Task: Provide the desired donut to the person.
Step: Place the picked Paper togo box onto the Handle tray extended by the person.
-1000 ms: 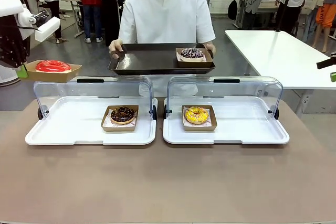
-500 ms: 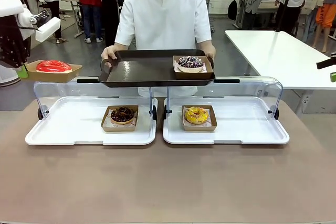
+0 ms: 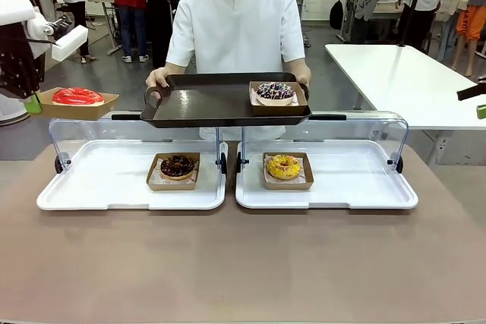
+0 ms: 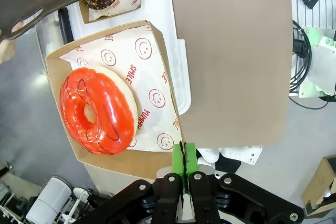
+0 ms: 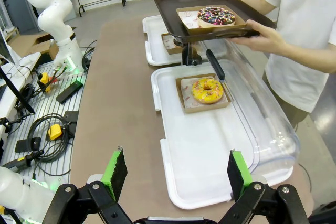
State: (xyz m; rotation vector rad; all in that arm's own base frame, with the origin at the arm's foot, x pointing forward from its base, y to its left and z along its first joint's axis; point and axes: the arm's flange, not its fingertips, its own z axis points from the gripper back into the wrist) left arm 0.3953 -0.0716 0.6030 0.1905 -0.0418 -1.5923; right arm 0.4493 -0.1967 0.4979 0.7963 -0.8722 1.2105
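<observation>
red donut in its open cardboard box, held in the air at far left, above and just outside the left display tray. left end effector pinched shut on the box's edge wall, so the box hangs level and the donut goes untouched; likely lifted for handover.

centre: person at the far side holds a dark serving tray by both handles over the raised clear lids. bare left half of that tray faces the red donut, judged to be the landing spot. sprinkled chocolate donut in its box already on the tray's right half.

on the surface: chocolate donut in left display tray, yellow donut in right display tray.

right end effector wide open, holding nothing, hovering near the right display tray's outer end.

views: left wrist shows the pinch on the box rim and the smiley-print paper liner; front shows that contact near the frame edge. front gives the gap between box and serving tray. right wrist shows the green pads spread apart.
</observation>
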